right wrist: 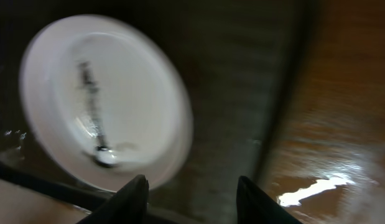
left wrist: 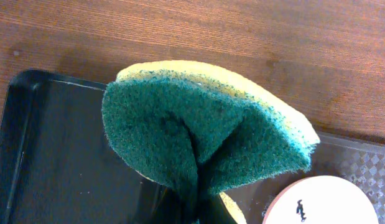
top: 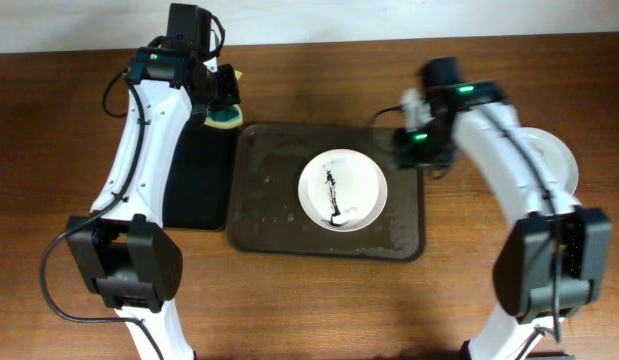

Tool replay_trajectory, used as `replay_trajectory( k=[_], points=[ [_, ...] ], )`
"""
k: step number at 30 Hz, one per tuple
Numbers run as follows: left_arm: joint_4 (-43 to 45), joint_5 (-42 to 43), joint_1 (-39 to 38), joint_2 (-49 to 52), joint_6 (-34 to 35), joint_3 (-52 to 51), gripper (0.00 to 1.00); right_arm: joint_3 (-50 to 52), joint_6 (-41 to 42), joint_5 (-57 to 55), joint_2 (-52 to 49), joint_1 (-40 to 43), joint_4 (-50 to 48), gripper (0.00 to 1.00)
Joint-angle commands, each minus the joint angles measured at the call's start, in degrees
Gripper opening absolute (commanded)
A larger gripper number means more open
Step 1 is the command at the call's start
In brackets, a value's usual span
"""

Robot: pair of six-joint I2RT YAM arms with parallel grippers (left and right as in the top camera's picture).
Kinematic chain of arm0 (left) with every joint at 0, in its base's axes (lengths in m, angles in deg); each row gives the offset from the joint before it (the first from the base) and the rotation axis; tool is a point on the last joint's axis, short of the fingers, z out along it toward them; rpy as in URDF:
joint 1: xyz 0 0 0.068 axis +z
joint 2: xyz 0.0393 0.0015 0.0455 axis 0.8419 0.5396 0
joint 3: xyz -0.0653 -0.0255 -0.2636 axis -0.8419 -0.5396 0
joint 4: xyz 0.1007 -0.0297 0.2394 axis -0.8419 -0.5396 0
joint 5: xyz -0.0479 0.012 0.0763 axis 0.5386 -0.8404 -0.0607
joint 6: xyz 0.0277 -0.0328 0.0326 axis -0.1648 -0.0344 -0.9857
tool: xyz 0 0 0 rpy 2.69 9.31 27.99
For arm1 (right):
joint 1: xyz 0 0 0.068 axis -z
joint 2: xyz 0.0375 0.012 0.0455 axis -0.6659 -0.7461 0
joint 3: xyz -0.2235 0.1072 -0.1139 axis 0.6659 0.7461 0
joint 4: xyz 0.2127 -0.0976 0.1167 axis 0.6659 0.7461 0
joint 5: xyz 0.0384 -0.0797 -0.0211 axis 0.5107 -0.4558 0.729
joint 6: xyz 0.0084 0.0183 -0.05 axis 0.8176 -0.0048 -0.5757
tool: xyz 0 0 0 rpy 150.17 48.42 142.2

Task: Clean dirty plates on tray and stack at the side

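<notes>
Dirty plate [top: 342, 188], white with a black streak down its middle, lies at the centre of the brown-grey tray [top: 259, 215] in the middle of the wooden table [top: 319, 310]. The right gripper [right wrist: 192, 183] hovers over the tray's right edge, jaws apart and empty, with the plate just beyond its fingertips in the wrist view. The left gripper [top: 225, 104] hangs above the far end of the narrower black tray [top: 194, 190], which sits just beside the larger tray's left side. Its jaws are clamped on a green-and-yellow sponge [left wrist: 204, 137], folded in the pinch. Near the table's right edge a plain white plate [top: 557, 158] shows partly beneath the right arm; whether others lie under it cannot be told.
</notes>
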Motion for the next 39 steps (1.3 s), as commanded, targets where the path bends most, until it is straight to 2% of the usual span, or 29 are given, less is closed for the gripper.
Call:
replay_trajectory(
  k=[1, 4, 8, 10, 12, 16, 17, 19, 26, 32, 37, 38, 39],
  points=[
    [0.2, -0.4, 0.0, -0.1, -0.9, 0.0, 0.0, 4.6, -6.4, 0.1, -1.2, 7.5, 0.2, 0.47],
    [0.6, -0.4, -0.1, -0.1, -0.9, 0.0, 0.0, 12.0, -10.8, 4.3, -1.3, 11.0, -6.4, 0.47],
    [0.6, -0.4, -0.1, -0.1, -0.9, 0.0, 0.0, 22.1, -10.8, 6.5, -1.3, 11.1, -19.3, 0.46],
    [0.6, -0.4, -0.1, -0.1, -0.9, 0.0, 0.0, 24.4, -12.8, 7.8, -1.3, 11.1, -21.9, 0.39],
    [0.6, -0.4, -0.1, -0.1, -0.9, 0.0, 0.0, 24.8, -13.0, 9.1, -1.3, 11.1, -22.7, 0.28],
    [0.6, -0.4, -0.1, -0.1, -0.9, 0.0, 0.0, 24.8, -12.9, 10.1, -1.3, 10.0, -24.1, 0.17],
    [0.6, -0.4, -0.1, -0.1, -0.9, 0.0, 0.0, 24.8, -12.2, 9.9, -1.3, 9.6, -24.3, 0.11],
    [0.6, -0.4, -0.1, -0.1, -0.9, 0.0, 0.0, 24.8, -11.4, 8.6, -1.3, 9.7, -24.8, 0.04],
    [0.6, -0.4, -0.1, -0.1, -0.9, 0.0, 0.0, 24.8, -10.3, 4.1, -1.3, 11.1, -29.5, 0.04],
    [0.6, -0.4, -0.1, -0.1, -0.9, 0.0, 0.0, 24.0, -10.4, 4.1, -1.3, 19.3, -33.2, 0.04],
    [0.6, -0.4, -0.2, -0.1, -0.9, 0.0, 0.0, 19.8, -11.5, 4.1, -1.3, 19.8, -33.9, 0.04],
    [0.5, -0.4, -0.2, -0.1, -0.9, 0.0, 0.0, 19.8, -11.5, 4.1, -1.3, 19.8, -33.9, 0.04],
    [0.5, -0.4, -0.2, -0.1, -0.9, 0.0, 0.0, 19.8, -11.5, 4.1, -1.3, 19.8, -33.9, 0.09]
  ],
)
